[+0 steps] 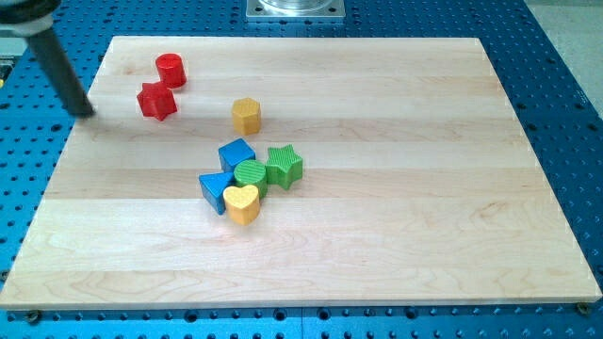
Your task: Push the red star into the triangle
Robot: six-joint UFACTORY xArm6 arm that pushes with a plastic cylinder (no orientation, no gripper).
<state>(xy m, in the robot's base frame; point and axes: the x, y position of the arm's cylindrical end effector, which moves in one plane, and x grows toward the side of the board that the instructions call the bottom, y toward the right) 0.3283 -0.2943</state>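
The red star (157, 101) lies near the view's top left of the wooden board. The blue triangle (214, 191) lies in a cluster near the middle, on the cluster's left side. My tip (87, 114) is at the board's left edge, to the left of the red star with a gap between them. The rod rises up and to the left out of view. The star is far up and left of the triangle.
A red cylinder (171, 70) sits just above the star. A yellow hexagon (246, 115) stands alone. The cluster also holds a blue cube (236, 154), a green cylinder (251, 175), a green star (284, 166) and a yellow heart (242, 202). The board (424, 188) lies on a blue perforated table.
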